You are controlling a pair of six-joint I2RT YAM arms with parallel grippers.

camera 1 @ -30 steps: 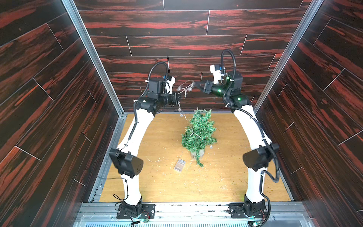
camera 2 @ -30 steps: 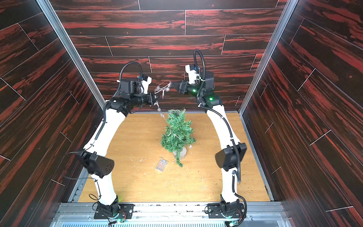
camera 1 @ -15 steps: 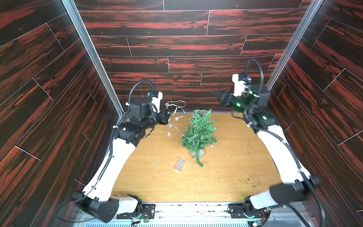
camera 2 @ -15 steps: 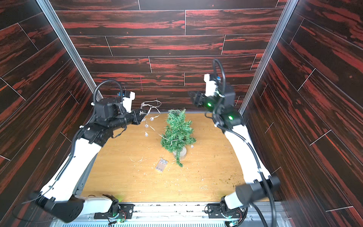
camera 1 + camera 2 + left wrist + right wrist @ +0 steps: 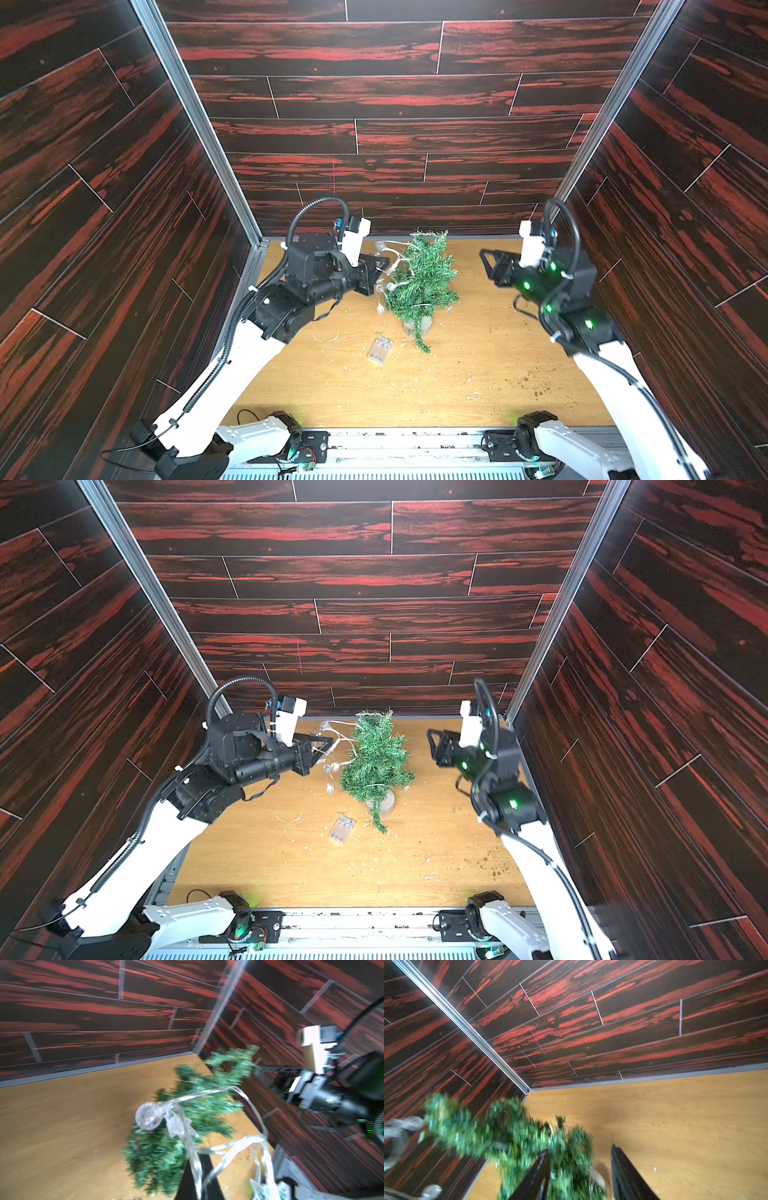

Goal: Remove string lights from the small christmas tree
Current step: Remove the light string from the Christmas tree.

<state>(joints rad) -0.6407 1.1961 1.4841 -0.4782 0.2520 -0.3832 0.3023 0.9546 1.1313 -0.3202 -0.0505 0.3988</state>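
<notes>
— Green tree [image 5: 419,282]: where does it stand?
— Upright on its round base, toward the back of the wooden table [image 5: 498,374], between my two grippers.
— String lights [image 5: 391,286]?
— On the tree's upper half, on the side facing my left gripper [image 5: 380,274]. The wire [image 5: 207,1092] loops from near the bent tip across to that gripper, with clear bulbs [image 5: 148,1115] hanging off it beside the branches. A further strand shows low across the foliage. The battery box [image 5: 380,350] lies flat on the table, just in front of the base, apart from both grippers.
— Left gripper?
— Jaws closed tight, wire pinched between them, tip just beside the branches.
— Right gripper [image 5: 486,268]?
— Jaws parted, nothing between them, well apart from the tree on its other side. My wrist views are blurred; finer detail cannot be told.
</notes>
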